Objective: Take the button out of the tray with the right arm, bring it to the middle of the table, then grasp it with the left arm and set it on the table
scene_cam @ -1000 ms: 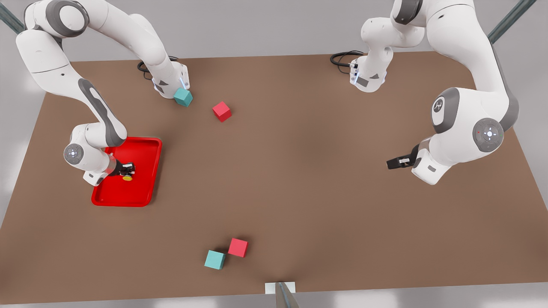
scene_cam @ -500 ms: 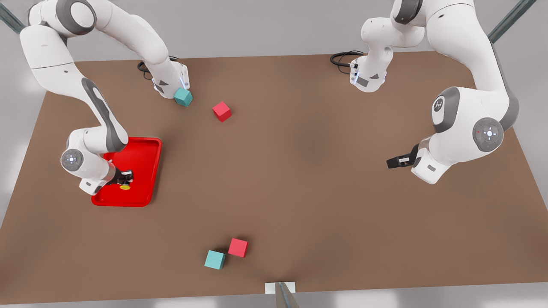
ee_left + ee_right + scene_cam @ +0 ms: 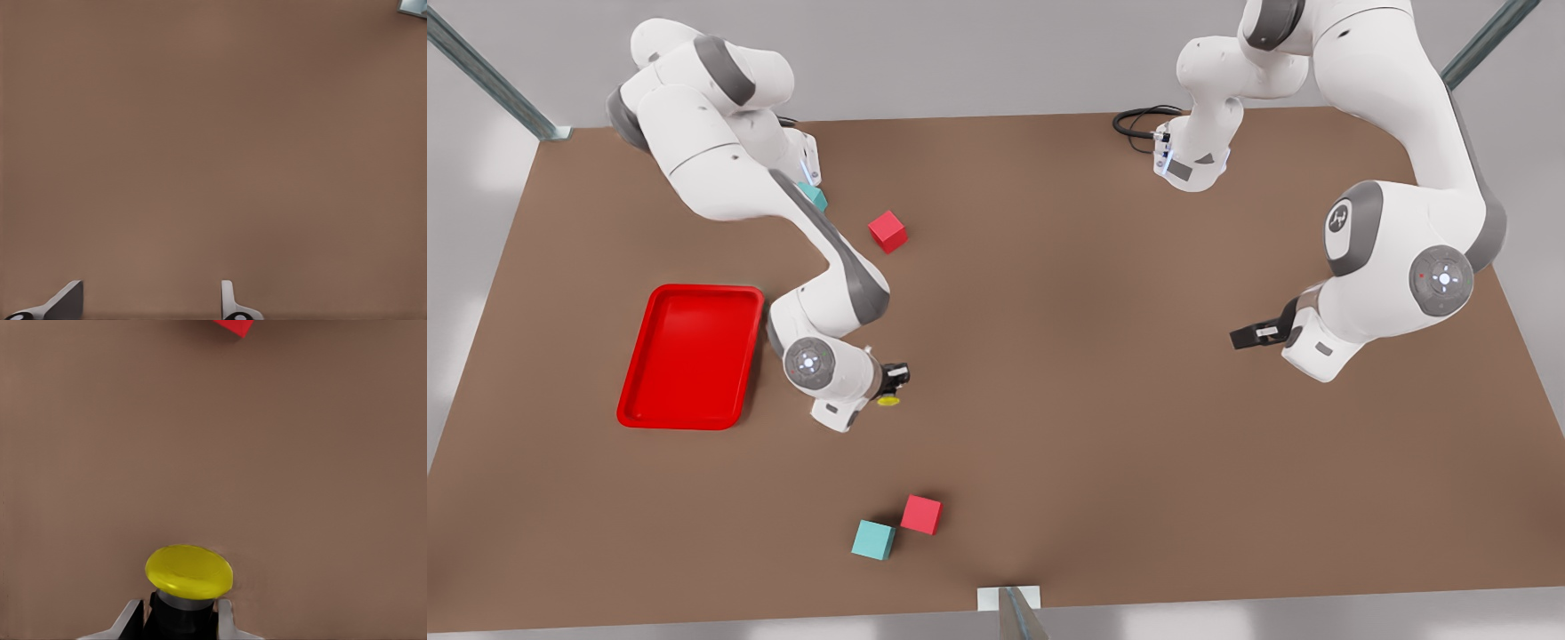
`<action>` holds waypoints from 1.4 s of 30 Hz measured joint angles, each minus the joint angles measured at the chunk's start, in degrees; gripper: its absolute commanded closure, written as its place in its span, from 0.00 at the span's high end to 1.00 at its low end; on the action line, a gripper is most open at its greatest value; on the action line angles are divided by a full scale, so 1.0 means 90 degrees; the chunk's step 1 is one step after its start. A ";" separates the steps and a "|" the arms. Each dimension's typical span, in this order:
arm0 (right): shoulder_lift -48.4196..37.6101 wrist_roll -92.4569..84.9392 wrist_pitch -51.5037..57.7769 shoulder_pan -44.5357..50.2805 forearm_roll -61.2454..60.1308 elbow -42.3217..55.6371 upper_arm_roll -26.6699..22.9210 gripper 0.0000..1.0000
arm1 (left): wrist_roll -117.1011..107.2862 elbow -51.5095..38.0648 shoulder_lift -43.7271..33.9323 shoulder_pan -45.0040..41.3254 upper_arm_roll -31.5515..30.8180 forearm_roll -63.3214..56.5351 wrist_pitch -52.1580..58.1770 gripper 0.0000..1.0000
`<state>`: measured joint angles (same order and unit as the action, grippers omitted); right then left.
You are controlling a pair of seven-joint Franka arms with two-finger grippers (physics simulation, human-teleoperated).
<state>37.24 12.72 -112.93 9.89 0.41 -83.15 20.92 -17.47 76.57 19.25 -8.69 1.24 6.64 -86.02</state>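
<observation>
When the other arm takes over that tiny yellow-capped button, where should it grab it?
Probably on the round bright yellow cap of the button, pinched across its rim. The right gripper is shut on the short dark base, so only the cap is free. The left gripper, open and waiting over the brown table, would likely come from the cap end, opposite the right gripper.

Even, diffuse light, bright overall, no single obvious source. The table [image 3: 1049,356] reads flat matte brown with no glare; shadows are faint soft smudges, slightly darker under the right gripper [image 3: 896,377] and just beyond the button [image 3: 189,571] it clamps. The yellow cap shows a mild broad sheen, no hard highlight. White arm shells are near clipping. Left gripper [image 3: 147,300] fingers look soft-edged over featureless brown. No visible edge distortion.
</observation>
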 measured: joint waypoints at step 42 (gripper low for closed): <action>-0.2226 0.0032 0.2063 -0.2720 0.0212 -0.0670 -0.1138 1.00 | -0.3205 -0.1858 0.3415 -0.2779 0.0152 0.0771 -0.0848 1.00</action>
<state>17.21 13.01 -94.36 -14.59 2.32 -89.18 10.68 -46.31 59.85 49.99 -33.70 2.61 13.58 -93.65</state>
